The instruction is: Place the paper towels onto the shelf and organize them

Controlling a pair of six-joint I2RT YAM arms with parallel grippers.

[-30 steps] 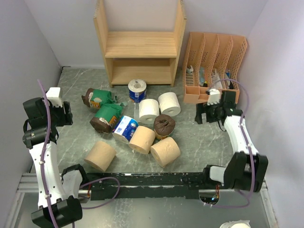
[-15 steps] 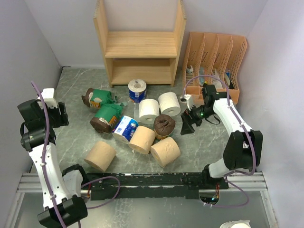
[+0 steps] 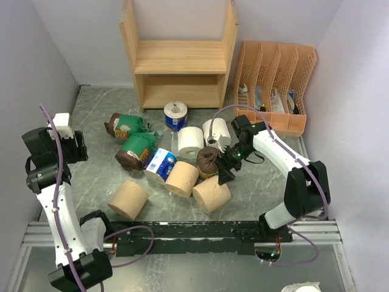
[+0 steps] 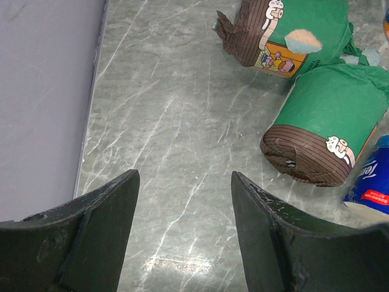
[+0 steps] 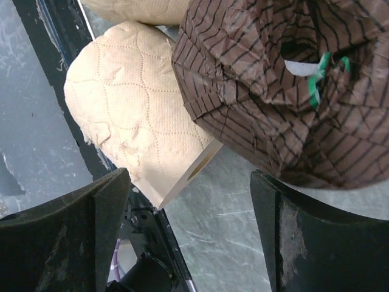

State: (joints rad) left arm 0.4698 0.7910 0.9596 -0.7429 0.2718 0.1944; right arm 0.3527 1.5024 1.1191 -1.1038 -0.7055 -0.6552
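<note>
Several paper towels lie on the floor in front of the wooden shelf, whose two tiers hold nothing. My right gripper is open and empty, low beside the dark brown roll and a tan roll. In the right wrist view the gripper has the brown roll and the tan roll just ahead of its fingers. My left gripper is open and empty at the far left. In its wrist view two green-wrapped rolls lie ahead to the right.
Two white rolls and an upright blue-and-white roll stand nearer the shelf. Another blue-and-white roll and more tan rolls lie near the front rail. A peach file organizer stands right of the shelf.
My right arm has swung left from beside the peach organizer to the dark brown roll. My left arm shifted slightly left, then held still.
</note>
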